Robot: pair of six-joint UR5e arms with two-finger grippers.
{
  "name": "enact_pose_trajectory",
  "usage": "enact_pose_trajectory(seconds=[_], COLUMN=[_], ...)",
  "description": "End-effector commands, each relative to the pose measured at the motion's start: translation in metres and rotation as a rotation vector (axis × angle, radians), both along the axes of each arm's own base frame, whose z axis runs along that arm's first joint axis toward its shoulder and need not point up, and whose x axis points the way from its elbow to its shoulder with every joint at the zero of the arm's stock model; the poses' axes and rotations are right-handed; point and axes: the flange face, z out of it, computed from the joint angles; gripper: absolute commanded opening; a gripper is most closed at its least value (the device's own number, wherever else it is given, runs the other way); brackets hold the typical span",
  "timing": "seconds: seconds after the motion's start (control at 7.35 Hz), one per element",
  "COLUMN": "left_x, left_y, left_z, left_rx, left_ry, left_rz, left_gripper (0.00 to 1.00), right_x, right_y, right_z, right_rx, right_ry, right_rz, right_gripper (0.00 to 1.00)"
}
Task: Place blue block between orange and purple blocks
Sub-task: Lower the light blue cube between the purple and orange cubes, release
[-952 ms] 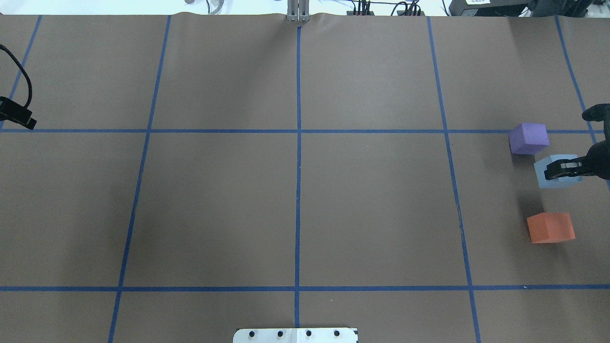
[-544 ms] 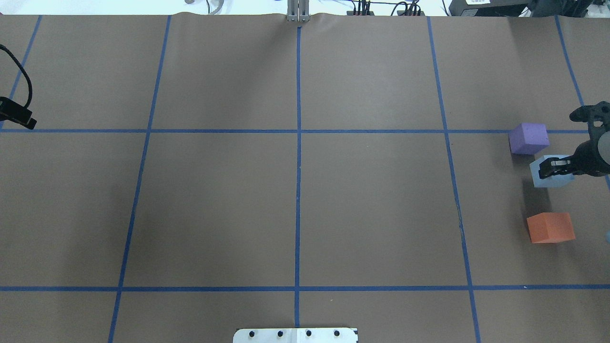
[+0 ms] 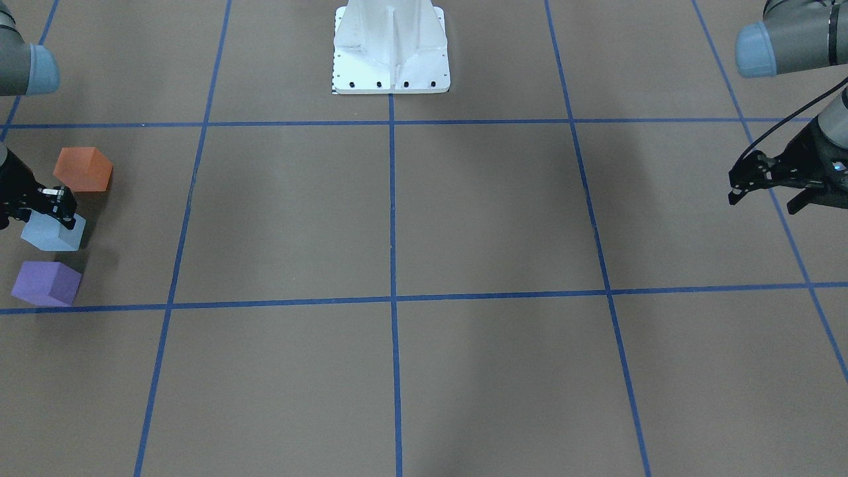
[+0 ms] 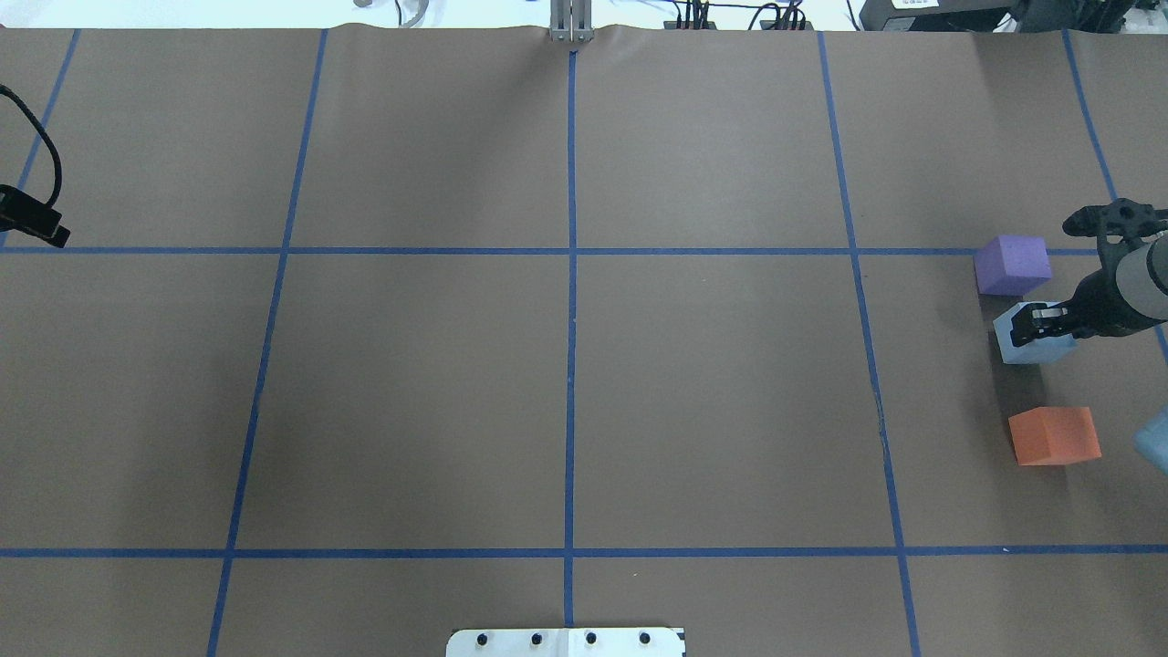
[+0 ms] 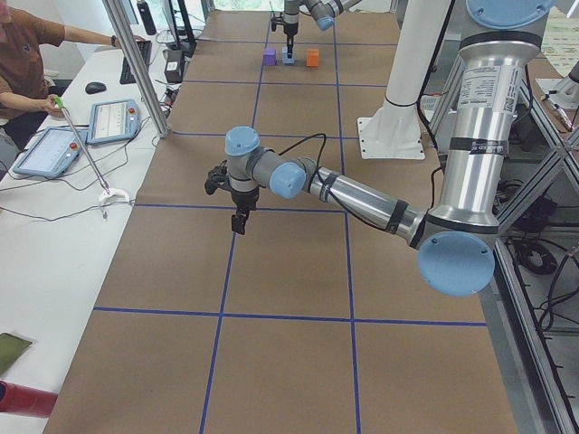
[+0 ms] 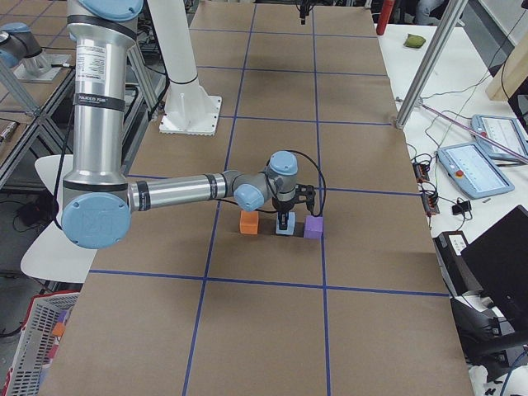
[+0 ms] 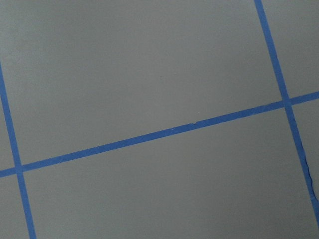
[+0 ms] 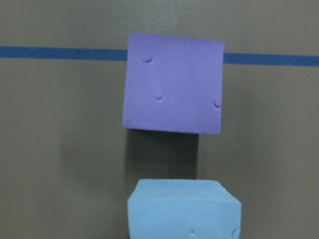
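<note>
The purple block [image 4: 1011, 265] lies at the far right of the table on a blue tape line, and the orange block [image 4: 1054, 436] lies nearer the robot. The light blue block [image 4: 1022, 349] sits between them, close to the purple one and a little left of their line. My right gripper [image 4: 1031, 326] is shut on the blue block from above. The front view shows the same row: orange [image 3: 83, 169], blue [image 3: 50, 237], purple [image 3: 46, 283]. The right wrist view shows purple [image 8: 173, 89] above blue [image 8: 183, 209]. My left gripper [image 3: 734, 191] hangs open and empty at the far left.
The brown paper table cover [image 4: 566, 383] carries a grid of blue tape lines. The robot's white base plate [image 4: 566, 641] is at the near edge. Cables and a clamp [image 4: 570, 23] sit along the far edge. Operators' tablets lie on a side table [image 5: 81, 136].
My right gripper has moved to the left in the overhead view, and the blue block has gone with it. The purple and orange blocks and the left arm have not moved.
</note>
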Motion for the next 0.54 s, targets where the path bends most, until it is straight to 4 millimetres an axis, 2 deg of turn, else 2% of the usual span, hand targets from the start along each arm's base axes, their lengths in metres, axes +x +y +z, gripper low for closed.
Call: enact_pose_trajectory(seconds=[0.0,0.14,0.41], left_x=[0.0,0.0001,0.0002], left_y=[0.0001,-0.0001,-0.0004], left_z=[0.002,0.0026,0.0012], left_rx=[-0.001,-0.001,-0.001], left_ry=[-0.002,-0.002,-0.001], left_rz=[0.003,0.003,0.002], left_gripper=[1.0,1.0,1.0], right_x=[-0.0048,-0.0053,-0.0041], right_y=[0.003,0.0036,0.004], right_z=[-0.0021,-0.0009,0.0018], right_rx=[-0.022,-0.02,-0.018], right_ry=[-0.036,-0.028,-0.019], right_rz=[-0.031,-0.028,-0.025], right_gripper=[0.47,0.99,1.0])
